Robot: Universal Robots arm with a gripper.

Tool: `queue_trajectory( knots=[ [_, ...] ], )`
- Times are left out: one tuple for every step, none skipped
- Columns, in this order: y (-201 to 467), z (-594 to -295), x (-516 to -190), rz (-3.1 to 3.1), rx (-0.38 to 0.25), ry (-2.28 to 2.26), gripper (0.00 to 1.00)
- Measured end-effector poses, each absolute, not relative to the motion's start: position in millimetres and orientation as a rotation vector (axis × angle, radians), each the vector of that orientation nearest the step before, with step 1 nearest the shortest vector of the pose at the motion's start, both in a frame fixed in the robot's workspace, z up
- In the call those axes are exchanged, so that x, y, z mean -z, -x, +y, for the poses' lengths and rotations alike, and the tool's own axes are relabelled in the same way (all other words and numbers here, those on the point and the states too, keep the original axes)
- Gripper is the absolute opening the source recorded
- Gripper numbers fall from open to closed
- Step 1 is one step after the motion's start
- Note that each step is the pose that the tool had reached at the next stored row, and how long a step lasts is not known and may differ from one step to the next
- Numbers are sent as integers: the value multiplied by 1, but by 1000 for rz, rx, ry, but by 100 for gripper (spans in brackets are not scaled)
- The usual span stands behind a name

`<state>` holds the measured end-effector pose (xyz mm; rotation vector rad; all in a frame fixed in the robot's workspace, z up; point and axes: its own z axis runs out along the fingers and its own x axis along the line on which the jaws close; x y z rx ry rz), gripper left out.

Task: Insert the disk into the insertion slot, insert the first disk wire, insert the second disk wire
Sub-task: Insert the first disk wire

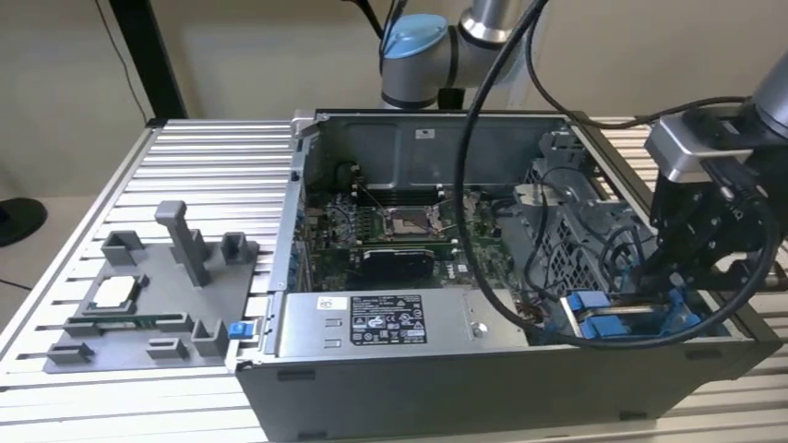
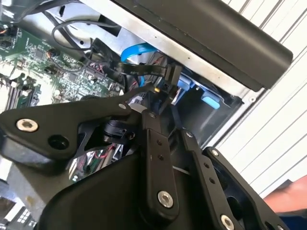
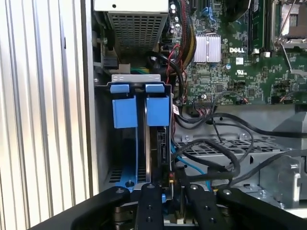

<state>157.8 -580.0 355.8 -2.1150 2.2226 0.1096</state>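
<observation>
disk (image 3: 161, 143): on edge inside insertion slot (image 3: 103, 143) | gripper (image 3: 171, 186): just off disk's connector end, jaws narrow, pinching black wire plug (image 2: 165, 79) | room: case wall (image 3: 88, 96) close beside slot, loose cables (image 3: 225, 158) crowding opposite side

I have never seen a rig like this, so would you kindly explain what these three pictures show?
The machine is a robot arm with a gripper, working on an open computer case that stands on a slatted metal table. The exterior view looks at the whole scene from off the arm. Both wrist views come from cameras riding on the arm, looking past the gripper into the case. Toward the exterior view's left lies a grey tray. In the first wrist view the disk, in its blue carrier, appears to sit in the insertion slot, and the gripper hangs close to black wires beside it. Whether it holds anything I cannot tell.
</observation>
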Motion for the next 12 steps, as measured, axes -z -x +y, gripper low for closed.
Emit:
queue_trajectory(
  knots=[
    [-158, -580, -360, 2223, -111, 2115, 0],
    [-158, -580, -365, 2223, -111, 2115, 0],
    [-158, -580, -369, 2223, -112, 2116, 0],
    [-158, -580, -372, 2223, -112, 2116, 0],
    [-158, -580, -372, 2223, -112, 2116, 0],
    [-158, -580, -372, 2223, -112, 2116, 0],
    [-158, -580, -372, 2223, -112, 2116, 0],
    [-158, -580, -372, 2223, -112, 2116, 0],
    [-158, -580, -372, 2223, -112, 2115, 0],
    [-159, -580, -372, 2223, -112, 2116, 0],
    [-160, -580, -372, 2223, -112, 2116, 0],
    [-162, -580, -372, 2223, -112, 2116, 0]
  ],
)
